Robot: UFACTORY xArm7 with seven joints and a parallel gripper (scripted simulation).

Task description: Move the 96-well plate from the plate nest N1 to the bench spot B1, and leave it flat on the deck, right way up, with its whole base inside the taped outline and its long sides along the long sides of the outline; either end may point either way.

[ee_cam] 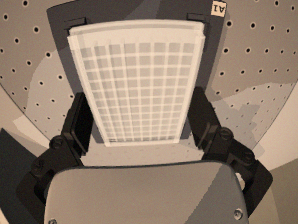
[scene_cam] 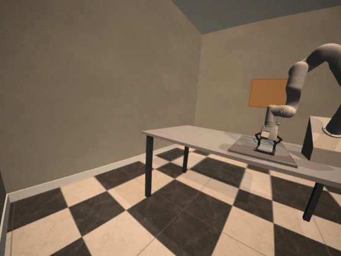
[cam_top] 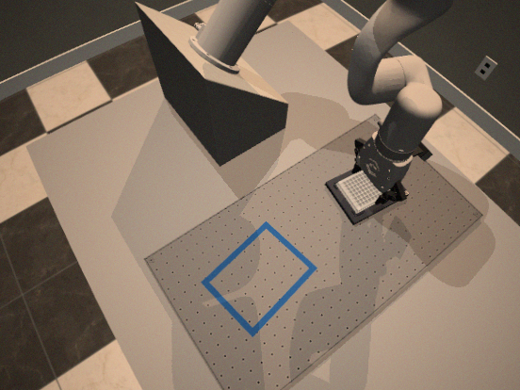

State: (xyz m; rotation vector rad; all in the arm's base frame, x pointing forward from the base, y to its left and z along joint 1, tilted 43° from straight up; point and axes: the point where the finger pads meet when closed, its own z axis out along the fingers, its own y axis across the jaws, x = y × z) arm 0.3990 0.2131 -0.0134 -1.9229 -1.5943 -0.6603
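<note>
The white 96-well plate [ee_cam: 136,83] lies flat and right way up in the dark plate nest N1 [ee_cam: 60,12], its grid of wells facing the wrist camera. That view alone shows the small label tag at one nest corner and the two dark fingers standing either side of the plate's long sides, jaws close in with the plate between them; whether the pads touch the plate walls cannot be told. From the top view the gripper [cam_top: 383,181] and wrist cover the near half of the plate [cam_top: 358,190], but this view shows what the wrist camera misses: the nest [cam_top: 350,214] sits toward one end of the perforated deck [cam_top: 330,292], and the blue taped outline B1 [cam_top: 235,261] lies well apart from it, toward the other end, with only bare deck inside it. The exterior view adds the setting: the deck rests on a table [scene_cam: 185,133] with dark legs, the arm [scene_cam: 293,86] bends down from its pedestal [scene_cam: 312,139], and an orange panel [scene_cam: 265,93] hangs on the far wall.
</note>
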